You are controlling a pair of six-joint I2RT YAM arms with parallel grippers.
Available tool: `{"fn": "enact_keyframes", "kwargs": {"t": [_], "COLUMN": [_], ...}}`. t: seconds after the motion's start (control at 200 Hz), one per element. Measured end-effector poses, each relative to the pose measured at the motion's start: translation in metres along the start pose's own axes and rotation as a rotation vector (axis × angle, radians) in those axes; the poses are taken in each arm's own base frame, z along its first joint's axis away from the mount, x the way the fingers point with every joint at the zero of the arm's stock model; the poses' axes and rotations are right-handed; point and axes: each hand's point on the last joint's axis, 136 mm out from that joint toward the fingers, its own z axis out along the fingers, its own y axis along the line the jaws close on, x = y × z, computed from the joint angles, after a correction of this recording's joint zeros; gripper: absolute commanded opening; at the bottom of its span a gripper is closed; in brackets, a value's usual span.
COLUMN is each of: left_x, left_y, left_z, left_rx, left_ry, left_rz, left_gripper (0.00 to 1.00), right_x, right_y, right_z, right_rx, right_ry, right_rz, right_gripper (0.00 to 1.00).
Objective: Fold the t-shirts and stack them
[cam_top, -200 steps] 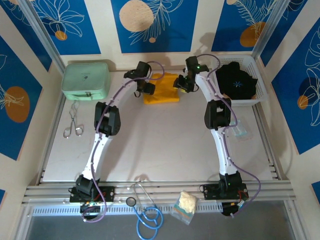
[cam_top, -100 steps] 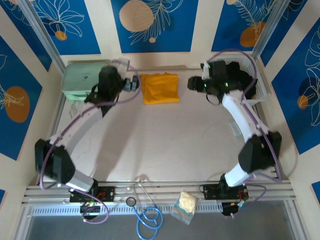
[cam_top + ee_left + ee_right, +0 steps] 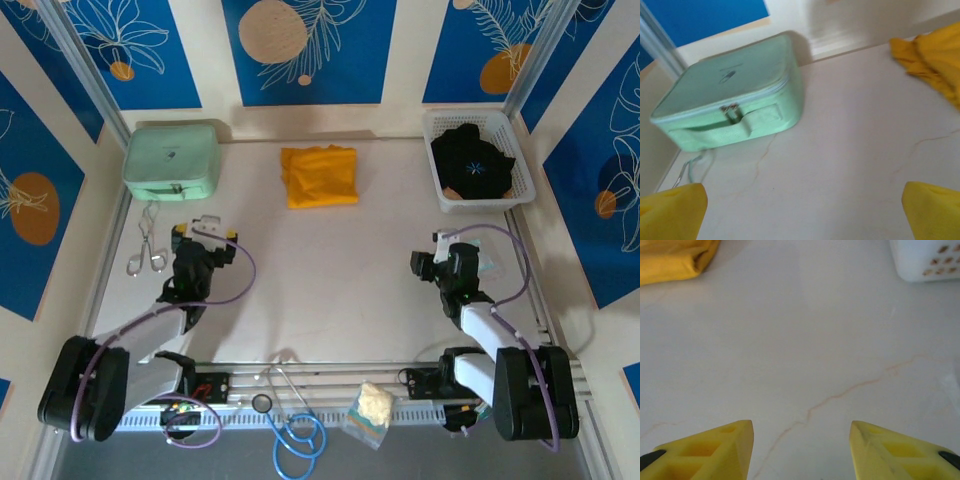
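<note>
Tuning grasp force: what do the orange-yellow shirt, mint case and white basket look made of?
Orange-yellow shirt: matte cloth, knit or woven, shown by its soft folds and creases. Mint case: probably fabric or faux leather over a semi-rigid shell, matte, with a zipper seam and pull. White basket: likely moulded plastic, smooth, with regular holes in its wall.

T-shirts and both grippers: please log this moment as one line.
left gripper open, empty | right gripper open, empty | orange-yellow cloth t-shirt folded, on table | black cloth t-shirt in white plastic basket
</note>
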Motion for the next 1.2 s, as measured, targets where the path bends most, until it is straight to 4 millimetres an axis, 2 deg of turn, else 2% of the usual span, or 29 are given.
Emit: {"fn": "enact_keyframes", "kwargs": {"t": [0.09, 0.155, 0.24, 0.295, 0.4, 0.445, 0.525, 0.545, 0.625, 1.201], "left_x": [0.020, 0.046, 0.081, 0.092, 0.071, 0.059, 0.045, 0.043, 0.044, 0.055], "left_y": [0.006, 0.007, -0.003, -0.007, -0.008, -0.004, 0.002, 0.003, 0.002, 0.000], "left_z": [0.013, 0.024, 0.036, 0.036, 0.047, 0.054, 0.061, 0.061, 0.061, 0.061], "left_rx": [-0.030, -0.037, -0.010, 0.012, 0.039, 0.037, 0.030, 0.029, 0.038, 0.065], "left_ry": [0.017, 0.051, 0.117, 0.152, 0.107, 0.083, 0.052, 0.047, 0.050, 0.095], "left_rz": [-0.022, -0.035, -0.020, -0.019, -0.051, -0.071, -0.100, -0.103, -0.110, -0.127], "left_gripper": [0.99, 0.99, 0.99, 0.99, 0.99, 0.99, 0.99, 0.99, 0.99, 0.99], "right_x": [-0.015, -0.026, -0.032, -0.033, -0.026, -0.027, -0.050, -0.054, -0.062, -0.060], "right_y": [0.001, 0.005, 0.010, 0.013, 0.014, 0.013, 0.008, 0.007, 0.005, 0.007], "right_z": [0.005, 0.010, 0.021, 0.030, 0.055, 0.062, 0.064, 0.064, 0.064, 0.065], "right_rx": [-0.014, -0.037, -0.072, -0.097, -0.125, -0.126, -0.113, -0.111, -0.101, -0.096], "right_ry": [-0.079, -0.131, -0.161, -0.166, -0.130, -0.101, -0.148, -0.160, -0.178, -0.171], "right_rz": [-0.021, -0.040, -0.055, -0.058, -0.058, -0.043, -0.034, -0.029, -0.027, -0.027], "right_gripper": [0.54, 0.54, 0.54, 0.54, 0.55, 0.79, 0.91, 1.00, 0.99, 0.99]}}
